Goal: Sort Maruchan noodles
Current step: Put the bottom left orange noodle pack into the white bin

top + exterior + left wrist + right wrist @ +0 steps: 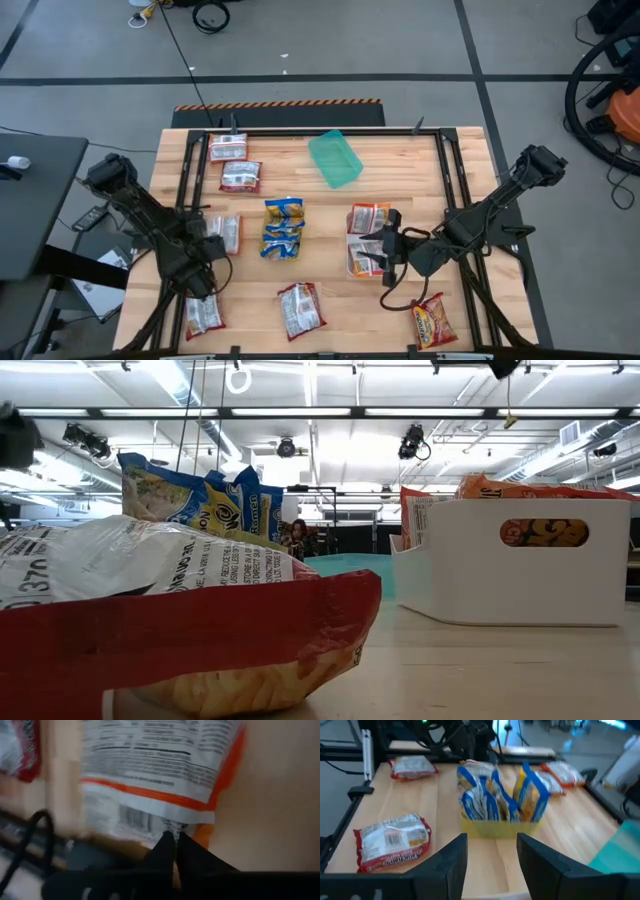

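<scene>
Nearest you, three loose noodle packets lie along the front of the wooden table [340, 320]: a silver-and-red packet [203, 315] at the left, another silver-and-red one [300, 308] in the middle, and an orange-red packet [435, 322] at the right.

One row back on the left, your left gripper [173, 837] has its fingers pressed together on the end seam of a white-and-orange packet [160, 770] held just above the wood. These packets look light and crinkly, with slick film over a brittle noodle block, so I'd say that flat seam is the right place to hold. Squeeze the middle and you may crack the block; lift fast and the film may slide out.

Level with it, the yellow tray [500, 827] in the middle stands blue-and-yellow packets [283, 228] on edge. To its right, the white tray [520, 585] carries orange packets [366, 218]. Your right gripper [492, 842] hovers at that tray, fingers spread, holding nothing.

Farther back, two more silver-and-red packets [236, 163] lie at the far left, and the green tray [335, 158] sits tilted near the far middle with nothing visible in it.

The bare wood is smooth and framed by black rails. Beyond it are grey floor, cables and, past the far edge, a lit workshop ceiling.
</scene>
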Controlling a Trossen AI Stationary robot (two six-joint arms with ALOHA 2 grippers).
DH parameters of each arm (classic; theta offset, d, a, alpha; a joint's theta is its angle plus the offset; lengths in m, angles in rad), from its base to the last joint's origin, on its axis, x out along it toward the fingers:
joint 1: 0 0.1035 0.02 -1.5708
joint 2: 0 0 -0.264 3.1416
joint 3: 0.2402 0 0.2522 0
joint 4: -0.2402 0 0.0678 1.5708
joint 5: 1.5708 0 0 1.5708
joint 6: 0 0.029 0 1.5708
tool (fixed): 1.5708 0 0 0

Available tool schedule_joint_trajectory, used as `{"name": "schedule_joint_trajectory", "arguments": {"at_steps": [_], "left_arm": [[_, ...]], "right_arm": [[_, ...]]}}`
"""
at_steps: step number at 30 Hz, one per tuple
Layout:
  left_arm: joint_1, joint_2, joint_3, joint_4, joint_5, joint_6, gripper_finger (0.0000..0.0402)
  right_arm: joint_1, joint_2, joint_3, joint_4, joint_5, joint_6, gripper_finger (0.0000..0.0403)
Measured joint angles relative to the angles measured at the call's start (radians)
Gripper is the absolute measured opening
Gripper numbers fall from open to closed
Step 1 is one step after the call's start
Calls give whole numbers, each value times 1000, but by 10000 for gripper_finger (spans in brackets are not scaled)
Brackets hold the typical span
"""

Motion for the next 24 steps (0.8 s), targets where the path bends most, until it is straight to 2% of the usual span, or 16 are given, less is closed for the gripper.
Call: {"name": "schedule_joint_trajectory", "arguments": {"at_steps": [6,11,15,17,20,24], "left_arm": [[3,-87,215,-122,78,0,8],[38,-190,376,-85,149,-15,4],[77,-236,480,-17,257,-37,2],[92,-242,521,18,273,-39,2],[131,-240,545,116,254,45,1],[218,-200,545,247,223,211,1]], "right_arm": [[-1,32,0,196,12,-193,175],[-13,146,1,499,30,-384,175],[-12,262,22,734,16,-554,178],[-12,309,71,741,12,-604,183],[-22,389,183,708,-18,-651,197],[-39,475,365,514,-87,-653,225]]}}
